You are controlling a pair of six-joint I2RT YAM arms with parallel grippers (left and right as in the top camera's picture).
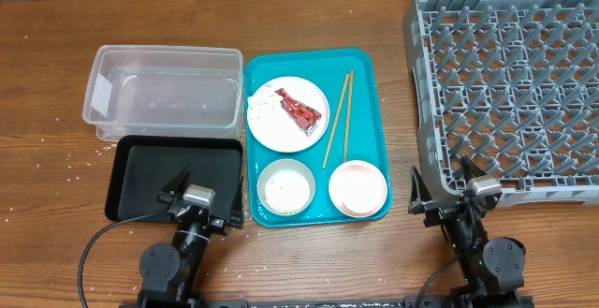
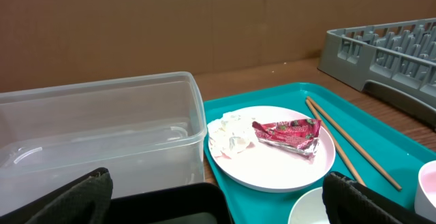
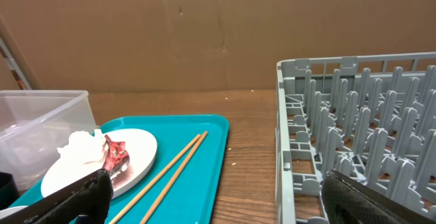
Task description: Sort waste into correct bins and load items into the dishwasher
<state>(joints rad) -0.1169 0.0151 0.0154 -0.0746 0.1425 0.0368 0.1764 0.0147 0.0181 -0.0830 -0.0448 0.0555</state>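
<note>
Two grippers logged, left gripper (image 2: 219, 202) and right gripper (image 3: 219, 197), fingers spread wide, gripping nothing. Ahead between left fingers: red wrapper (image 2: 287, 133) beside tissue wad (image 2: 228, 137) on white plate (image 2: 272, 168). Ahead of right gripper's right finger: grey dish rack (image 3: 361, 115).

A crumpled red wrapper (image 1: 300, 111) and a white tissue wad (image 1: 265, 102) are lying on the flat plate (image 1: 281, 133), with the chopsticks (image 1: 338, 119) lying side by side just to its right. Two small bowls, one white (image 1: 263, 179) and one pink (image 1: 357, 187), are sitting upright near the front edge of the teal tray (image 1: 360, 74). The clear tub (image 1: 164, 97) and the black tray (image 1: 173, 169) are sitting to the left, and the grey dish rack (image 1: 510, 74) is standing to the right.
</note>
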